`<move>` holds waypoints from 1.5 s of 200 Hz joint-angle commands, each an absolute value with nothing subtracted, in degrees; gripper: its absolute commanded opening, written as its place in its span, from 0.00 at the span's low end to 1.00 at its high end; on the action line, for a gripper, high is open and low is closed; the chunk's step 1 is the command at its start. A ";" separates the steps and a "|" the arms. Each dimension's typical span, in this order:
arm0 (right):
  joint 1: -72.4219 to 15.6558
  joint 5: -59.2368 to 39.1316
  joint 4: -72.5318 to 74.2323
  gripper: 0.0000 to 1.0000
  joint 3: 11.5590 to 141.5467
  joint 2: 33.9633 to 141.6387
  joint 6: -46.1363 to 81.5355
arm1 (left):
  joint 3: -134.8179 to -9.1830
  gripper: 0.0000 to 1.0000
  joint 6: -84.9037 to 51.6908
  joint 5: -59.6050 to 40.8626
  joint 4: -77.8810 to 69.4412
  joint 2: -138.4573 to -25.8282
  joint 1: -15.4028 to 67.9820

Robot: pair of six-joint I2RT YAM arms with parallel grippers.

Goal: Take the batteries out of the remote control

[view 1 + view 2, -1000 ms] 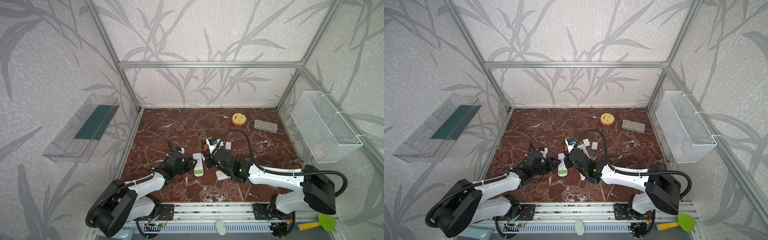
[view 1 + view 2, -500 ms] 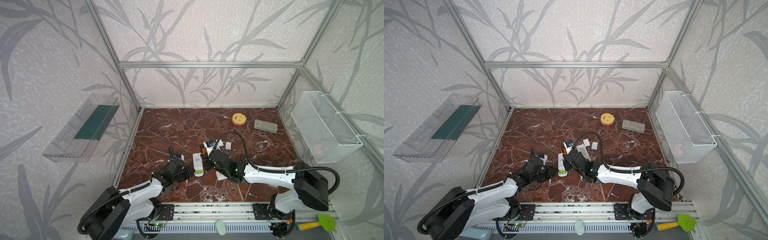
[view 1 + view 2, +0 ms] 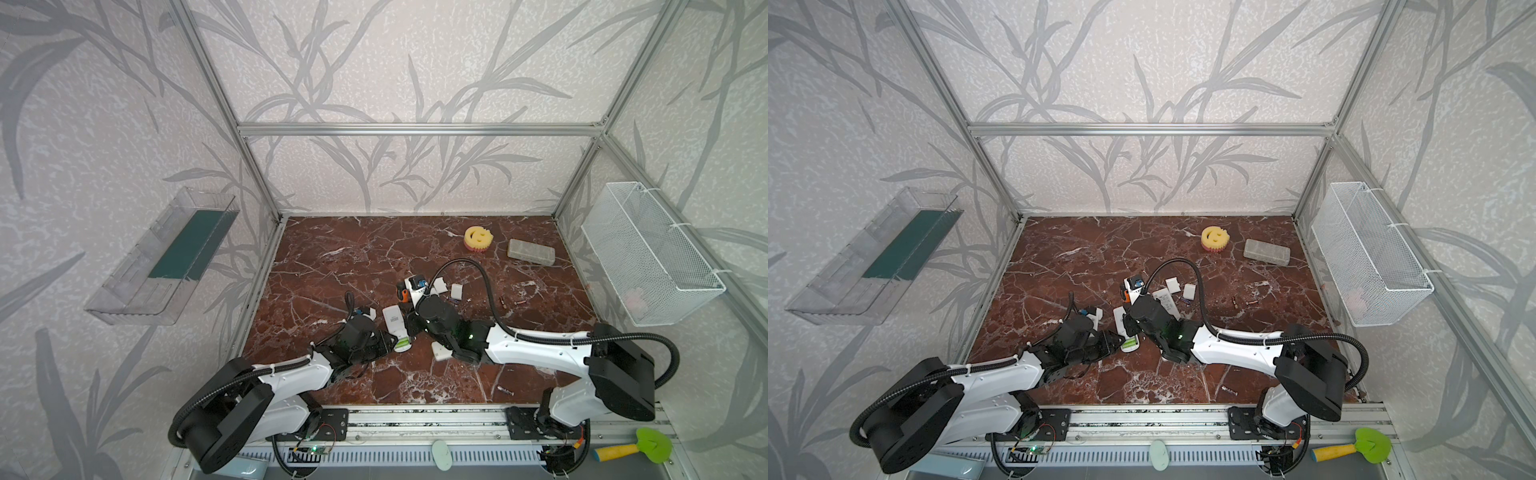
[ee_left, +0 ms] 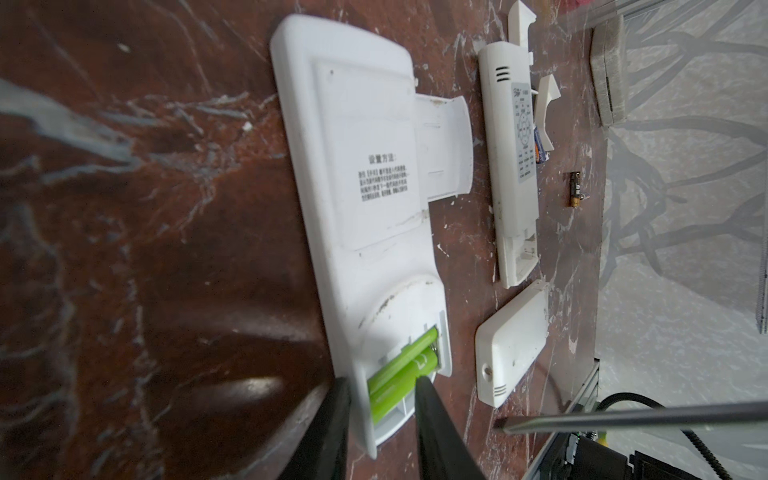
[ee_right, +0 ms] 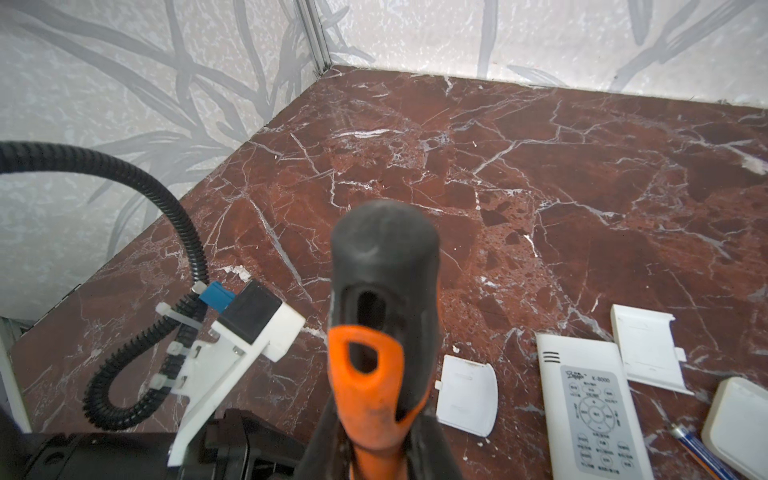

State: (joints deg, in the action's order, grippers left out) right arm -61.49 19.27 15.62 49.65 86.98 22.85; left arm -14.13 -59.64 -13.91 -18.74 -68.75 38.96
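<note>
A white remote control [image 4: 361, 166] lies face down on the marble floor, seen in both top views [image 3: 397, 330] [image 3: 1126, 330]. Its battery bay is uncovered and holds two lime green batteries [image 4: 399, 370] side by side. My left gripper [image 4: 382, 380] is partly open at that end. One finger rests outside the remote's edge and the other fingertip touches the nearer battery. From a top view the left gripper [image 3: 388, 340] meets the remote's near end. My right gripper [image 5: 376, 419] is shut on an orange and black screwdriver [image 5: 382, 291]. Its blade [image 4: 623, 417] hovers beside the remote.
A second white remote [image 5: 590, 415], white covers [image 5: 467, 395] and a white box [image 4: 513, 345] lie just right of the work spot. Loose small batteries [image 3: 519, 302] lie further right. A yellow sponge [image 3: 478, 237] and grey block [image 3: 531, 251] sit at the back, and a wire basket [image 3: 648, 253] hangs on the right wall.
My left gripper has drawn back toward the front edge and its jaws have narrowed around the remote's battery end. The right gripper with the screwdriver has barely moved.
</note>
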 commanded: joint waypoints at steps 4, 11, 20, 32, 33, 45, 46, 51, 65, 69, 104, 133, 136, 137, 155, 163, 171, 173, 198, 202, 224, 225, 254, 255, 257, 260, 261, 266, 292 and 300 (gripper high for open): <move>-61.36 17.00 23.65 0.00 49.93 89.04 19.74 | -14.18 0.32 -60.03 -12.70 -19.78 -67.12 39.20; -61.41 16.05 26.06 0.00 49.31 89.56 18.89 | -14.14 0.32 -60.24 -12.57 -19.70 -67.08 39.18; -61.40 15.23 28.49 0.00 48.88 90.30 17.90 | -13.94 0.32 -60.53 -12.48 -19.69 -67.02 39.19; -61.40 14.40 30.39 0.00 48.78 91.55 16.26 | -14.06 0.32 -60.65 -12.48 -19.69 -67.05 39.17; -61.42 14.32 30.53 0.00 48.82 91.66 16.08 | -14.11 0.32 -60.65 -12.43 -19.69 -67.01 39.19; -61.40 13.10 32.23 0.00 48.59 92.60 14.19 | -14.13 0.32 -60.63 -12.20 -19.60 -67.05 39.13; -61.42 13.01 32.37 0.00 48.55 92.66 14.04 | -14.14 0.32 -60.64 -12.17 -19.60 -67.06 39.12; -61.44 12.53 33.35 0.00 48.37 93.01 13.38 | -14.14 0.32 -60.64 -11.84 -19.60 -67.06 39.12; -61.37 11.78 35.73 0.00 47.59 93.59 11.87 | -13.94 0.32 -60.61 -10.64 -19.52 -66.89 39.20; -61.29 11.59 36.35 0.00 47.35 93.68 11.53 | -13.82 0.31 -60.65 -10.27 -19.51 -66.84 39.19; -61.26 10.33 39.71 0.00 44.67 93.36 10.70 | -13.71 0.31 -60.47 -8.79 -17.89 -66.05 38.97; -61.18 8.81 44.40 0.00 41.36 93.24 11.04 | -13.62 0.30 -60.52 -8.61 -17.49 -66.36 38.84; -61.21 8.73 44.85 0.00 41.01 93.29 11.07 | -13.60 0.30 -60.47 -8.56 -17.51 -66.43 38.75; -61.23 8.71 44.92 0.00 40.85 93.32 10.98 | -13.61 0.30 -60.47 -8.54 -17.55 -66.44 38.71; -61.25 8.53 48.07 0.00 38.85 93.85 10.05 | -13.56 0.30 -60.47 -8.57 -17.49 -66.78 38.73; -61.20 8.44 49.41 0.00 38.06 94.11 9.72 | -13.58 0.30 -60.47 -8.58 -17.62 -66.97 38.60; -61.24 8.24 50.30 0.00 37.52 94.30 9.34 | -13.61 0.30 -60.47 -8.68 -17.71 -67.15 38.60; -61.23 8.15 50.50 0.00 37.40 94.31 9.26 | -13.60 0.30 -60.51 -8.63 -17.70 -67.21 38.65; -61.23 7.24 53.40 0.00 35.76 94.52 8.54 | -13.78 0.29 -60.82 -8.70 -17.69 -67.75 38.62; -61.30 7.14 54.02 0.00 35.45 94.57 8.30 | -13.80 0.29 -60.86 -8.73 -17.67 -67.81 38.59; -61.51 7.68 57.70 0.00 33.38 94.88 7.99 | -14.06 0.29 -60.95 -8.94 -17.67 -68.44 38.64; -61.51 7.68 57.70 0.00 33.38 94.88 7.99 | -14.11 0.29 -60.97 -8.91 -17.67 -68.50 38.66; -63.08 11.47 56.60 0.00 32.76 94.75 7.46 | -14.71 0.29 -61.17 -9.23 -17.11 -69.49 38.59; -63.18 11.76 56.43 0.00 32.77 94.75 7.42 | -14.70 0.29 -61.17 -9.27 -17.04 -69.51 38.63; -63.41 12.48 56.03 0.00 32.85 94.70 7.35 | -14.79 0.29 -61.17 -9.35 -16.94 -69.61 38.66; -63.76 13.72 55.23 0.00 32.93 94.62 7.30 | -14.89 0.29 -61.11 -9.45 -16.76 -69.65 38.67; -63.87 13.94 54.95 0.00 32.99 94.60 7.34 | -14.92 0.29 -61.09 -9.43 -16.73 -69.68 38.63; -64.48 15.54 53.52 0.00 33.25 94.38 7.53 | -15.15 0.29 -61.08 -9.61 -16.44 -69.82 38.62; -66.97 23.32 48.02 0.00 33.40 93.65 10.23 | -15.83 0.29 -60.91 -10.27 -15.21 -70.67 38.67; -67.84 24.71 47.85 0.00 33.03 93.60 10.53 | -15.89 0.29 -60.91 -10.37 -15.42 -70.96 38.63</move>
